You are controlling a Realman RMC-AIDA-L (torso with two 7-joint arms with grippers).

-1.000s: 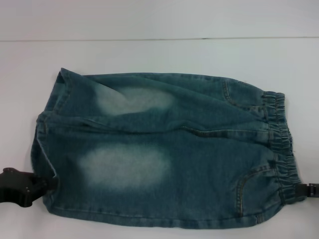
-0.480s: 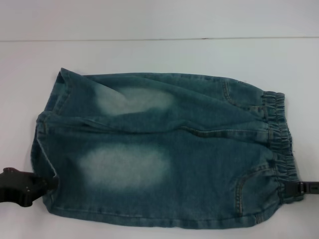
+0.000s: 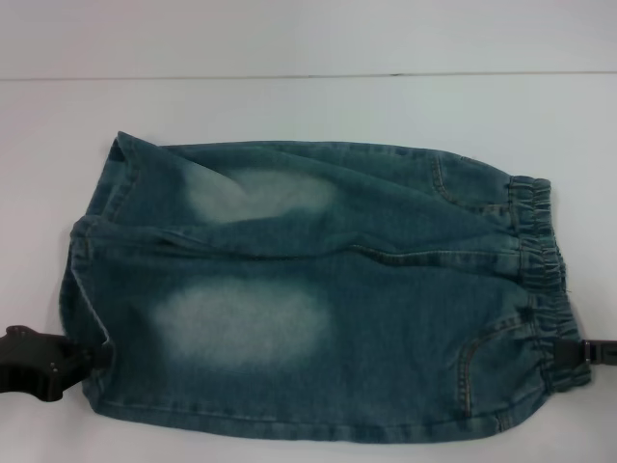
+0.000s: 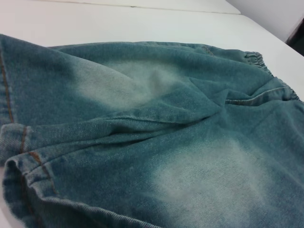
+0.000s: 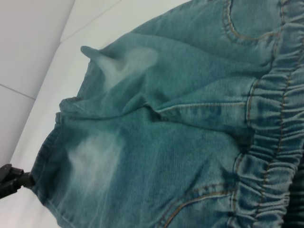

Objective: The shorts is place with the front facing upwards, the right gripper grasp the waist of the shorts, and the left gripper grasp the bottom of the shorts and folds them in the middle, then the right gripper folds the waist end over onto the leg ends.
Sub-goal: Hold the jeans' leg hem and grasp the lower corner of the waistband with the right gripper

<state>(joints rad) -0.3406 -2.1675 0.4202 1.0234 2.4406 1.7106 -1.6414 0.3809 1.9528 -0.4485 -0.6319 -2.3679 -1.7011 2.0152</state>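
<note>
Blue denim shorts (image 3: 318, 289) lie flat with the front up. The elastic waist (image 3: 540, 270) is on the right and the leg ends (image 3: 82, 289) are on the left. My left gripper (image 3: 92, 355) touches the near leg's hem at the lower left corner; it also shows in the right wrist view as the black left gripper (image 5: 12, 179). My right gripper (image 3: 576, 353) is at the near end of the waist, on its edge. The left wrist view looks across the shorts (image 4: 166, 142) from the hem. In the right wrist view the waistband (image 5: 270, 142) is close up.
The shorts rest on a white table (image 3: 289, 106), with a pale wall behind its far edge (image 3: 308, 75). Bare tabletop lies beyond the shorts and to both sides. The near hem runs close to the table's front.
My right gripper has slid left onto the waistband's near corner and risen slightly. The left gripper and the shorts have hardly moved.
</note>
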